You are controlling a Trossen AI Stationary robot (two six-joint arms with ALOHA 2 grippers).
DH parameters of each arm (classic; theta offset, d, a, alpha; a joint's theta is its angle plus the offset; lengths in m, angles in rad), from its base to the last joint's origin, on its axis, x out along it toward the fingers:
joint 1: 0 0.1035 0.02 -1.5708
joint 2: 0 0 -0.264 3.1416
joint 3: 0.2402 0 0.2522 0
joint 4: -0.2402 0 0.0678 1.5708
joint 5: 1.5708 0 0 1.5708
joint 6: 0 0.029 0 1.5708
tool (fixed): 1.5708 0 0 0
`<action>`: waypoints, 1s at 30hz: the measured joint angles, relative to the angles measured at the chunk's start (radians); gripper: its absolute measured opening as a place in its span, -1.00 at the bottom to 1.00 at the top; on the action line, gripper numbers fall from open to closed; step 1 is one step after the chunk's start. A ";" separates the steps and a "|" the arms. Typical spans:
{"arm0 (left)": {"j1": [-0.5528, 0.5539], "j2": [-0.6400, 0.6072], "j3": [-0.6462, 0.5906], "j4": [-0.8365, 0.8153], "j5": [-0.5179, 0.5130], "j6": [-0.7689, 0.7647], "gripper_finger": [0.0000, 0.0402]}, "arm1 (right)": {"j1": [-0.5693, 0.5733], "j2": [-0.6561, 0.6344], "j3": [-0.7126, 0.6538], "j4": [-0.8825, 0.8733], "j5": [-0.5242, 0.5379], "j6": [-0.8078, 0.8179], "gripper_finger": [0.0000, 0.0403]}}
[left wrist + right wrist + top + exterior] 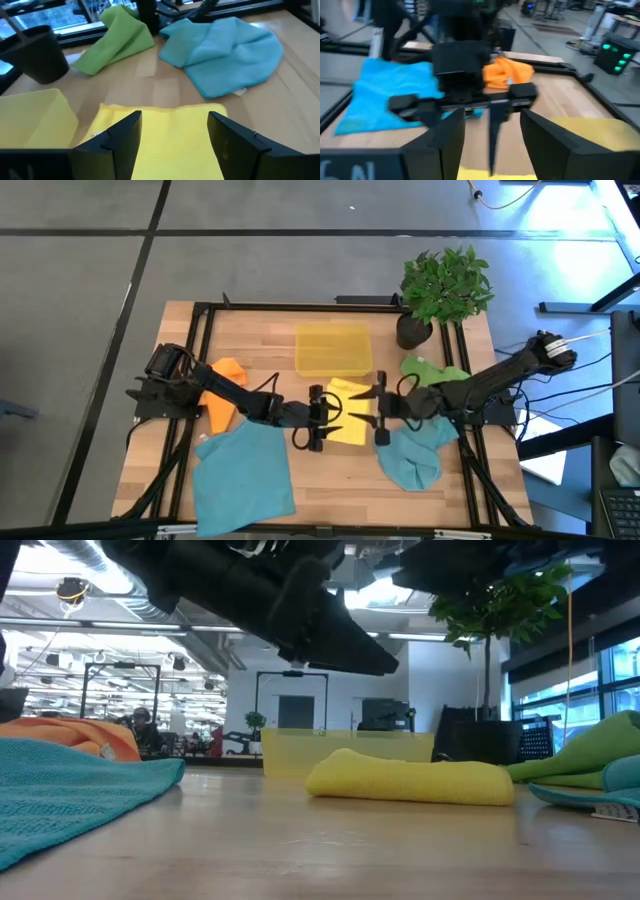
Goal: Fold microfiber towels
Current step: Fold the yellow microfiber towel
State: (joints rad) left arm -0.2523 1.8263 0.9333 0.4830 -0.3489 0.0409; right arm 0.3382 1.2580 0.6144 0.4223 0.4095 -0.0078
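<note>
A yellow towel (350, 415) lies folded flat on the table's middle; it also shows in the low view (410, 780). My left gripper (335, 420) is open above its left edge, with a finger on either side of it in the left wrist view (174, 120). My right gripper (363, 412) is open above its right edge and faces the left one (492, 122). In the low view both stand clear above the towel. An orange towel (225, 385), two teal towels (245, 470) (415, 455) and a green towel (432, 370) lie around, the left teal one spread, the others crumpled.
A translucent yellow bin (333, 348) stands just beyond the yellow towel. A potted plant (445, 285) stands at the far right corner. A black frame (200, 330) runs along the table's edges. Bare wood (340, 480) lies near the front between the teal towels.
</note>
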 joint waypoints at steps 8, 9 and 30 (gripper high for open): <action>-0.017 0.000 0.000 0.005 0.004 -0.005 0.09 | -0.028 0.000 -0.001 0.001 -0.001 0.017 -0.05; -0.018 0.000 0.000 0.011 0.004 0.000 0.09 | -0.031 0.000 -0.001 0.001 -0.001 0.008 -0.05; -0.031 0.000 0.001 0.089 0.003 -0.031 0.09 | -0.053 0.001 -0.001 0.001 -0.021 0.000 -0.05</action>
State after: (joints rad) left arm -0.2836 1.8263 0.9344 0.5724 -0.3458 0.0101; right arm 0.2852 1.2587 0.6132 0.4229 0.3889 -0.0075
